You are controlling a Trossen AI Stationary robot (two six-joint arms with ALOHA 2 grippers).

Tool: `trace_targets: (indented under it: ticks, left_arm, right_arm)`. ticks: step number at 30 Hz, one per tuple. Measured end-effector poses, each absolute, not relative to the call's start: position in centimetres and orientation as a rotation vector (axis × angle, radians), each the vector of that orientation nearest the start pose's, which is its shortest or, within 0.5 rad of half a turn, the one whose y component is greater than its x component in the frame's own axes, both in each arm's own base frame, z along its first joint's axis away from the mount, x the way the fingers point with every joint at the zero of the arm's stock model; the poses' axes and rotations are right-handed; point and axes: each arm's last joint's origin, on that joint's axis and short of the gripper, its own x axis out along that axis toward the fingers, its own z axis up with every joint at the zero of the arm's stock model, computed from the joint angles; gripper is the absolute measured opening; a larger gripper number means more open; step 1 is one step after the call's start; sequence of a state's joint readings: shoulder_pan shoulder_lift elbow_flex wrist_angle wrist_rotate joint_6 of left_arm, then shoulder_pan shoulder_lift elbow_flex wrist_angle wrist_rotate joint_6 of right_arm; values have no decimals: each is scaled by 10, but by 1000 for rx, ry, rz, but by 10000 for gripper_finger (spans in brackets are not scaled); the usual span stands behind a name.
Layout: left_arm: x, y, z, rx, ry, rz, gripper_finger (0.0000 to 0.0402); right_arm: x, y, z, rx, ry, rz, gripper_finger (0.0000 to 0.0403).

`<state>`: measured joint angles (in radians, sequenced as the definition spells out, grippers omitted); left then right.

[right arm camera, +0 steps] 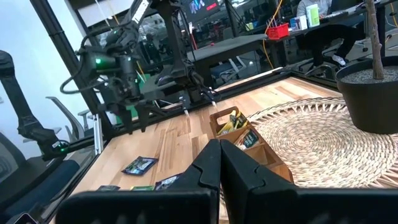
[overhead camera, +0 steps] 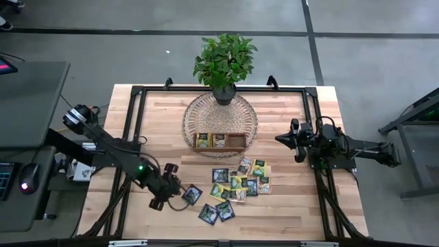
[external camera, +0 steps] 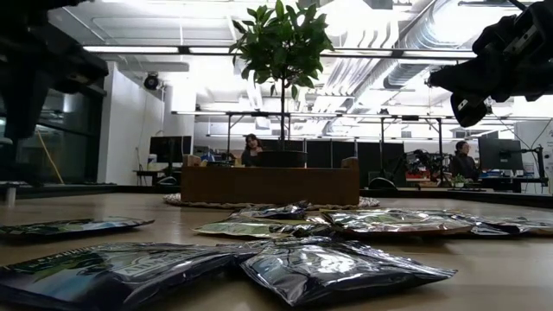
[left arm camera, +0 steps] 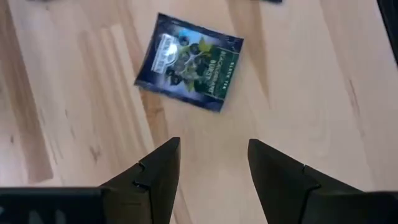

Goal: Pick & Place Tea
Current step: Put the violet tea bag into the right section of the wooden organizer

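Tea sachets [overhead camera: 236, 186]: flat glossy foil squares on wood-grain table [overhead camera: 288, 213].

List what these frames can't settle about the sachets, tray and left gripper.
- Brown wooden three-compartment tray: high view shows sachets in two compartments, but not how many in each; low view shows only its side wall.
- Pile of small flat square tea sachets: overlapping, exact count unclear.
- Dark blue sachet: label print blurred in left wrist view.
- Left gripper: open, empty; height above the light wooden table not readable.

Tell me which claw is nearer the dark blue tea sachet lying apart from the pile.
Left. The left claw hovers open right beside that dark blue tea sachet; the right claw waits shut across the table.
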<state>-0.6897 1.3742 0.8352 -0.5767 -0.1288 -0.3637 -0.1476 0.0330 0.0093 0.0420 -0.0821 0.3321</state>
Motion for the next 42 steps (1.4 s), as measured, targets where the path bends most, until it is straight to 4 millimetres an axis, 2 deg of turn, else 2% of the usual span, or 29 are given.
trace_targets:
  ticks: [5, 18, 31, 42]
  left_arm:
    - [193, -171, 193, 208, 1070, -282, 186]
    - [211, -190, 166, 279, 1009, -304, 186]
    - [215, -192, 159, 439, 963, -331, 186]
    - [219, -197, 146, 458, 990, -374, 186]
  right_arm:
    - [98, -12, 168, 330, -29, -62, 0]
    - [99, -12, 168, 330, -27, -63, 0]
    - [99, -12, 168, 331, -23, -63, 0]
    - [99, -12, 168, 331, -23, -63, 0]
